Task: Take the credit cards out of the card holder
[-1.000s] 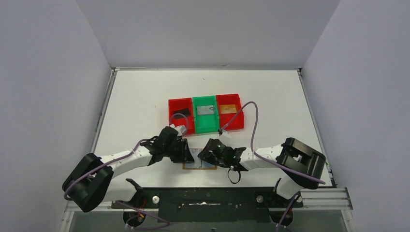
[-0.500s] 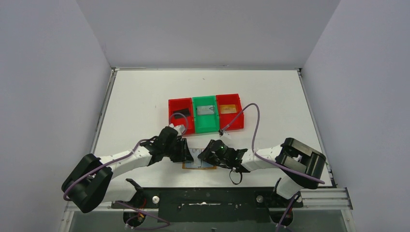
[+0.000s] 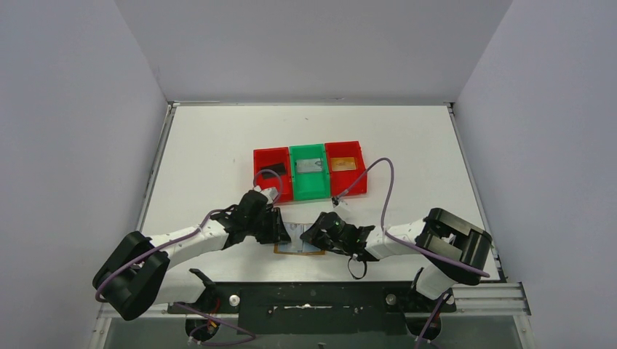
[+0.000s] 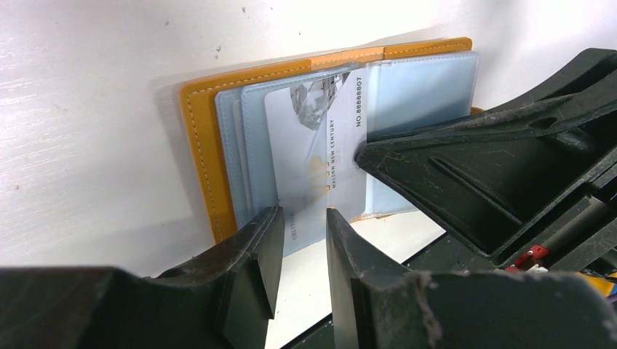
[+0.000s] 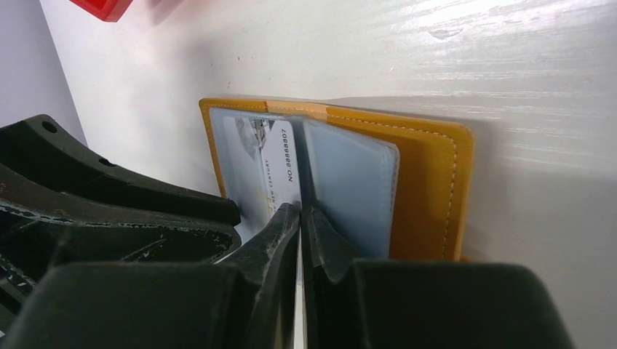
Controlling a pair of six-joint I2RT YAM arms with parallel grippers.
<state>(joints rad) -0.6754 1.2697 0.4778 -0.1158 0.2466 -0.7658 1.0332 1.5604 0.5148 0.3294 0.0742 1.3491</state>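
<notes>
The card holder (image 3: 299, 247) lies open and flat on the table (image 3: 211, 145) near its front edge, between the two arms, with a white card (image 4: 313, 156) showing in one pale blue pocket. The left gripper (image 4: 300, 222) stands with its jaws slightly spread over the card's near edge. The right gripper (image 5: 300, 214) has its jaws pressed together at the card's edge beside the fold; whether it pinches the card cannot be determined.

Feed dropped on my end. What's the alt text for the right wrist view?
The right gripper, jaws shut, sits at the edge of a white card lying on the left panel of the open orange card holder on the white table. The left gripper's finger, black, lies at left by the card.
</notes>
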